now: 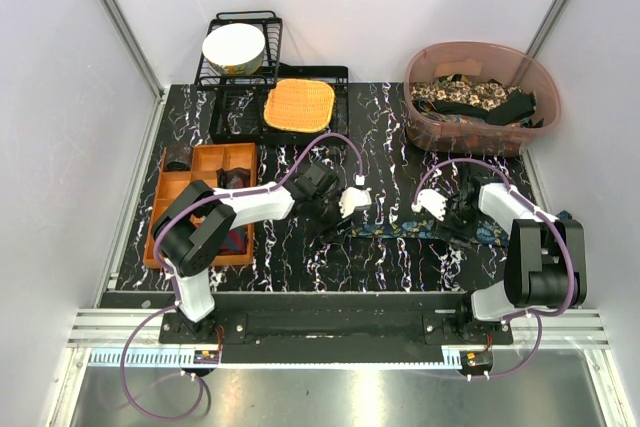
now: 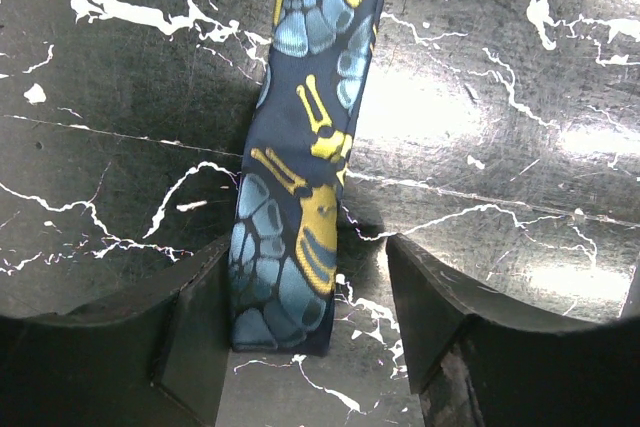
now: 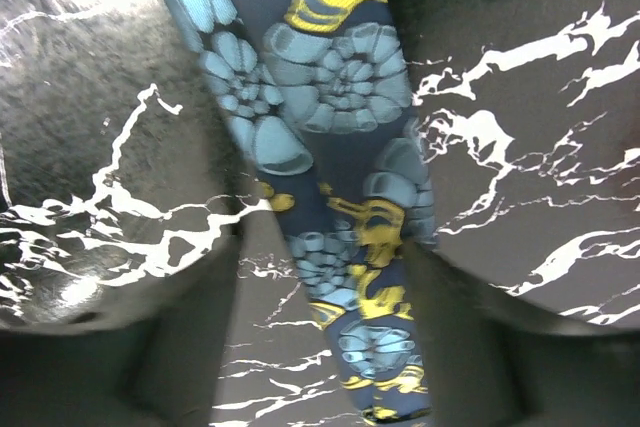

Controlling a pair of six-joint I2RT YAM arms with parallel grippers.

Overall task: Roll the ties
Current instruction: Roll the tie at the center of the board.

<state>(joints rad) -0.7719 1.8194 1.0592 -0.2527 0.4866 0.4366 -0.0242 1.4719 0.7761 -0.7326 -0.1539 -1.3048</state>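
One dark blue tie (image 1: pixel 400 230) with teal and yellow print lies flat and unrolled along the near part of the black marble table. My left gripper (image 1: pixel 335 219) hangs over its left end. In the left wrist view the tie's narrow end (image 2: pixel 285 247) lies between the open jaws of the gripper (image 2: pixel 305 337), beside the left finger (image 2: pixel 190 347), with a gap to the right finger. My right gripper (image 1: pixel 455 222) is over the tie further right. The right wrist view is blurred; the tie (image 3: pixel 350 147) runs between that open gripper's (image 3: pixel 320 347) fingers, against the right one (image 3: pixel 470 347).
A pink tub (image 1: pixel 425 122) at the back right holds patterned and black cloths in a heap. An orange compartment tray (image 1: pixel 165 192) stands at the left. A black dish rack (image 1: pixel 235 97) at the back carries a bowl (image 1: pixel 233 47) and the orange woven mat (image 1: pixel 298 105).
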